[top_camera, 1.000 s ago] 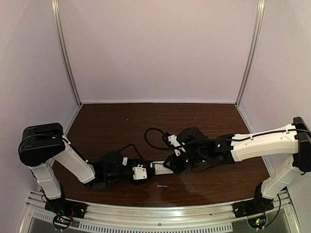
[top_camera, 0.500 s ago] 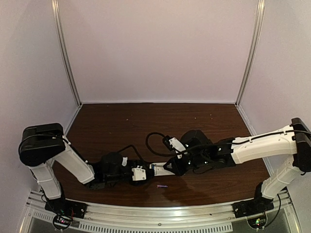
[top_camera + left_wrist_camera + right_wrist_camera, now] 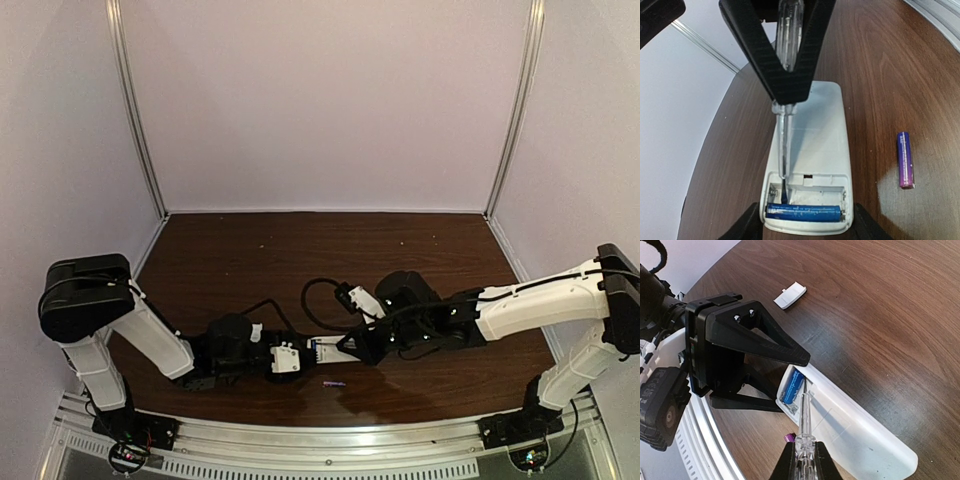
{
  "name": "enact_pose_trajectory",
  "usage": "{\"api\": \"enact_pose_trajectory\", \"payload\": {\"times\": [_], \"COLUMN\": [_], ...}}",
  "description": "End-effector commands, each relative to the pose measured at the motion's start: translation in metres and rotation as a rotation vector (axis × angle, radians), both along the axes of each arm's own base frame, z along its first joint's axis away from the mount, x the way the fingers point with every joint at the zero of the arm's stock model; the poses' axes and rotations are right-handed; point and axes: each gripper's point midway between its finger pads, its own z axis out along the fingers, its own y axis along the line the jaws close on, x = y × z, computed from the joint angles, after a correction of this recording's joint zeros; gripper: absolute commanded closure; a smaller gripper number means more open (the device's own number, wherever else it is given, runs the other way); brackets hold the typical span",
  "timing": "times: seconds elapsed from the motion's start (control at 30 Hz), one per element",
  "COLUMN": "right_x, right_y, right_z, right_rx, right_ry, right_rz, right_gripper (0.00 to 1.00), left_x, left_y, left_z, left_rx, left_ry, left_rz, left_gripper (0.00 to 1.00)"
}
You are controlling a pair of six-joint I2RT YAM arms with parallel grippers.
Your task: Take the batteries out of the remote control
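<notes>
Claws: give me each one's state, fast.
Left claw: closed on the remote control, at its battery end.
Right claw: closed on the screwdriver.

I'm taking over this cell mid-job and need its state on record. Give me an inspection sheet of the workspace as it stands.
Surface: dark wood-grain table, glossy.
Job's things: remote control lies back up with its compartment open; blue battery seated inside; purple battery out on the table beside it, not touching.
Clutter: white battery cover lying loose, away from the remote.
Grippers: left gripper clamps the remote's compartment end; right gripper shut on a clear-handled tool, tip in the empty slot.
Cables: black cable loops at the right wrist, off the work.
Surroundings: pale walls; metal rail at the near edge.
</notes>
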Motion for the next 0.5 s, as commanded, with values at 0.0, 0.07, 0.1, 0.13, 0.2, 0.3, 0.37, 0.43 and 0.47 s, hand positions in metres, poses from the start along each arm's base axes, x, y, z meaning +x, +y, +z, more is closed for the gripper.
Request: {"api": "enact_pose_trajectory", "payload": {"times": [0.0,0.07,0.1,0.13,0.2,0.3,0.37,0.43,0.47], "right_x": [0.002,0.004,0.003,0.003,0.002,0.002,0.003,0.004,0.005], "right_y": [0.005,0.004,0.004,0.004,0.004,0.004,0.004,0.003,0.002], "right_z": [0.004,0.001,-0.002,-0.004,-0.008,-0.011,-0.013,-0.015,-0.016], "right_rx": [0.026,0.015,0.009,0.010,0.004,0.001,-0.004,-0.013,-0.024], "right_ry": [-0.052,-0.065,-0.068,-0.071,-0.074,-0.083,-0.092,-0.105,-0.116], "right_rz": [0.026,0.032,0.037,0.044,0.053,0.060,0.058,0.057,0.053], "right_gripper": [1.00,1.00,1.00,1.00,1.00,1.00,1.00,1.00,1.00], "left_x": [-0.003,-0.003,-0.003,-0.003,-0.004,-0.004,-0.004,-0.004,-0.004], "left_y": [-0.010,-0.011,-0.011,-0.010,-0.010,-0.011,-0.011,-0.011,-0.011], "left_z": [0.033,0.033,0.033,0.033,0.032,0.032,0.032,0.033,0.033], "left_rx": [-0.111,-0.112,-0.112,-0.111,-0.111,-0.113,-0.112,-0.113,-0.114], "left_ry": [-0.035,-0.035,-0.035,-0.034,-0.034,-0.032,-0.031,-0.032,-0.032], "left_rz": [-0.034,-0.037,-0.037,-0.037,-0.038,-0.040,-0.042,-0.042,-0.042], "left_gripper": [1.00,1.00,1.00,1.00,1.00,1.00,1.00,1.00,1.00]}}
